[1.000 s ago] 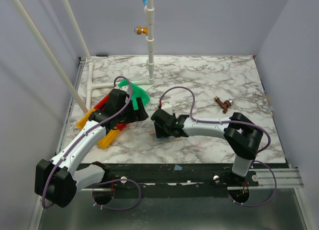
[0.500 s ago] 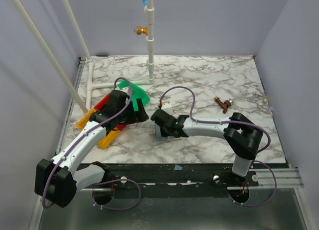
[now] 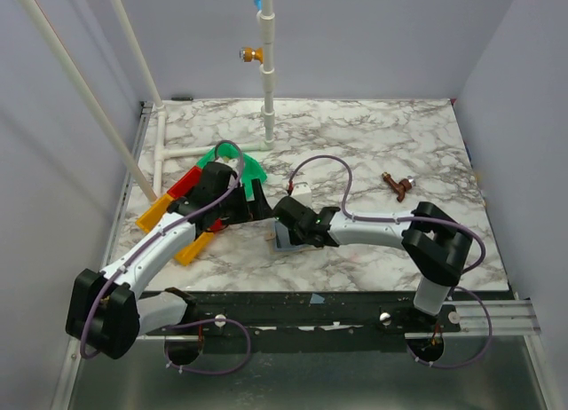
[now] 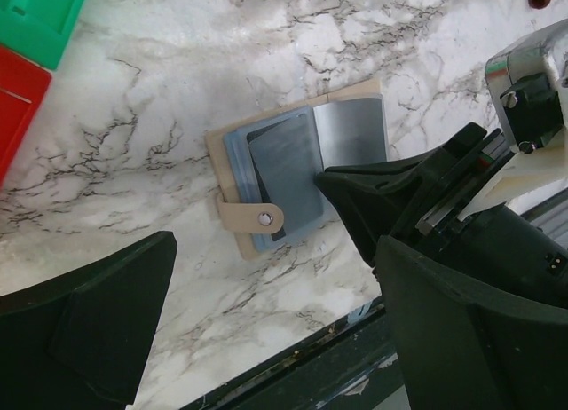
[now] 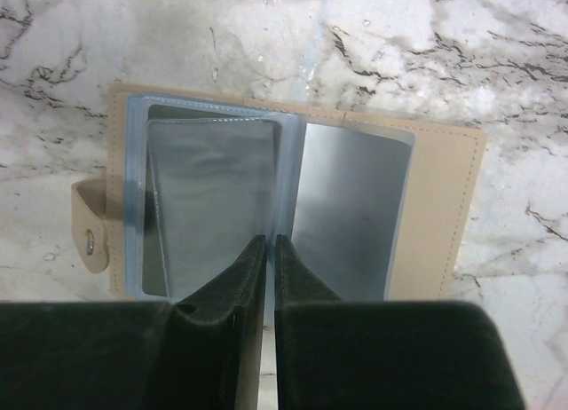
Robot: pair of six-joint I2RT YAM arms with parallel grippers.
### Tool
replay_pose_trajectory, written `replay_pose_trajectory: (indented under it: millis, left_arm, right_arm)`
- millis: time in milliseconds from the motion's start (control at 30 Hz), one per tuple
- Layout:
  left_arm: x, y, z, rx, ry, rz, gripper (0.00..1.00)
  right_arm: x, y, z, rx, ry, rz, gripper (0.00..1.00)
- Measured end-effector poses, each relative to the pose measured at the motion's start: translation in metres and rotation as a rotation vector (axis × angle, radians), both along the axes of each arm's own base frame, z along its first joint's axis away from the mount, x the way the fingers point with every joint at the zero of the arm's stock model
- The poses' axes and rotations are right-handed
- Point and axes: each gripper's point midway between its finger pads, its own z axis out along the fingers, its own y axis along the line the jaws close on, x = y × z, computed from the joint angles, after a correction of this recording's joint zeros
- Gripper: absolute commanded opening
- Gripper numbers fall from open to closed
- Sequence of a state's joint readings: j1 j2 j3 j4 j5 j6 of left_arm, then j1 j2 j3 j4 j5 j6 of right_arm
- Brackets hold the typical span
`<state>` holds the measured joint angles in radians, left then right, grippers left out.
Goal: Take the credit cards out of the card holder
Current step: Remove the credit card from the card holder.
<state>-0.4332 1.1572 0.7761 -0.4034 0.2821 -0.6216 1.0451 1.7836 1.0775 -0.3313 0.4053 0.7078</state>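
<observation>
Right wrist view: card holder (image 5: 448, 197) lies open flat on the marble worktop (image 5: 532, 37), tan cover down, blue-grey sleeves up, stud strap (image 5: 89, 241) sticking off the left edge. 2 greyish credit cards (image 5: 209, 193) show in the sleeves, 1 each side of the fold; none out yet. Right pincer (image 5: 269, 259) is nearly closed, only a thin slit between its fingers, tips at the centre fold. Cannot tell if it nips a sleeve edge or just pins the holder.

Left wrist view: 1 darker card sits skewed in its sleeve. Left pincer (image 4: 277, 259) is spread wide with nothing in it, above the holder on the strap side. Top external: both pincers meet front-centre, holder mostly under the right one, near the coloured trays (image 3: 182, 186).

Likely step: right holds, left pulls. To do it well:
- Keep right pressure on the fold so the holder does not slide or flip shut.
- Bring left in low toward the skewed card's exposed edge.
- Pinch card only, not sleeve plastic.
- Draw out along the sleeve opening, flat.

Risk: the whole holder lifting with the card.
</observation>
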Motion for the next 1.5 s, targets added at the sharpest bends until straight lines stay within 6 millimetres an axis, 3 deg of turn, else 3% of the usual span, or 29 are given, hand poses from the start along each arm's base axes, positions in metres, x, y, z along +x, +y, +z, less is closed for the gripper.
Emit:
replay_pose_trajectory:
  millis: [300, 800, 1133, 1500]
  left_arm:
    - [-0.004, -0.016, -0.01, -0.025, 0.03, -0.044, 0.96]
    - [-0.011, -0.056, -0.007, -0.233, 0.092, -0.104, 0.84]
    - [-0.01, -0.071, -0.042, -0.292, 0.205, -0.095, 0.84]
    - [-0.008, -0.09, -0.062, -0.328, 0.259, -0.118, 0.83]
  right_arm:
    - [-0.002, -0.02, -0.009, -0.009, 0.022, -0.039, 0.08]
    - [0.002, -0.021, -0.01, 0.119, 0.083, -0.058, 0.07]
    - [0.004, -0.021, -0.01, 0.173, 0.11, -0.065, 0.07]
    - [0.004, -0.022, -0.011, 0.227, 0.13, -0.071, 0.07]
